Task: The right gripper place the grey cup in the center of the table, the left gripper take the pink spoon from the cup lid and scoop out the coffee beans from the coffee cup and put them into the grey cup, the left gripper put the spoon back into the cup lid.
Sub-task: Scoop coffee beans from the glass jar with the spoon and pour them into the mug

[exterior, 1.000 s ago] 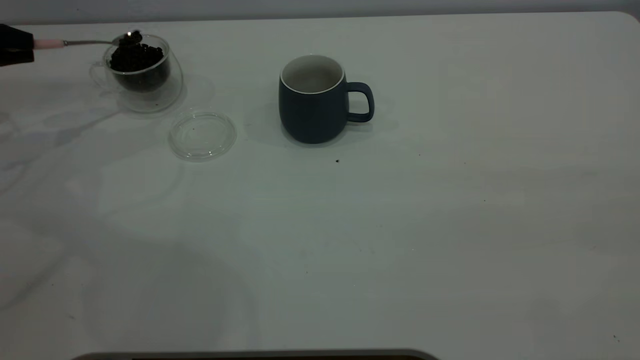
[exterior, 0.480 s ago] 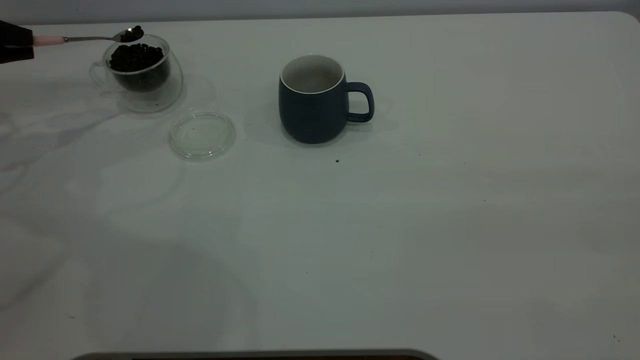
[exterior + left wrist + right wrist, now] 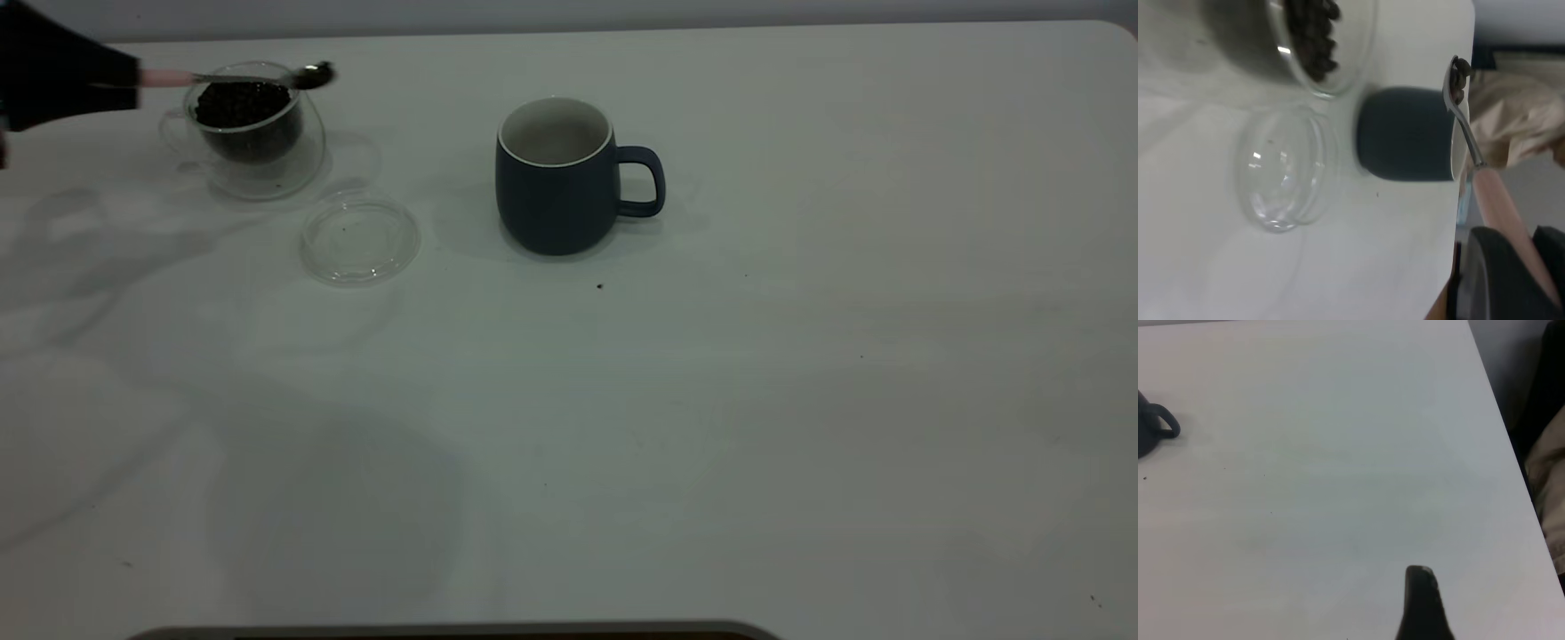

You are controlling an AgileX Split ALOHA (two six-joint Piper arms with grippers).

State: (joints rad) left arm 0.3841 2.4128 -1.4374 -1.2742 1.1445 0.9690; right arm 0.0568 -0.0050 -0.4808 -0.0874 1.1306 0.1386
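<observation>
My left gripper (image 3: 124, 82) enters at the far left, shut on the handle of the pink spoon (image 3: 231, 78). The spoon lies level, and its bowl carries coffee beans (image 3: 315, 74) just past the right rim of the coffee cup (image 3: 253, 133), above the table (image 3: 711, 400). The glass cup holds a dark heap of beans. The cup lid (image 3: 359, 240) lies bare in front of it. Near the table's middle the grey cup (image 3: 556, 178) stands upright, handle to the right. In the left wrist view the loaded spoon (image 3: 1465, 120) shows against the grey cup (image 3: 1405, 133). My right gripper (image 3: 1421, 600) hovers over bare table, far from the cup.
The table's right edge (image 3: 1501, 433) runs close to the right gripper. A tiny dark speck (image 3: 599, 286) lies in front of the grey cup. A dark curved rim (image 3: 444, 631) crosses the bottom of the exterior view.
My left gripper has moved right with the spoon. The loaded bowl has gone from above the coffee cup to beyond its right rim, toward the grey cup.
</observation>
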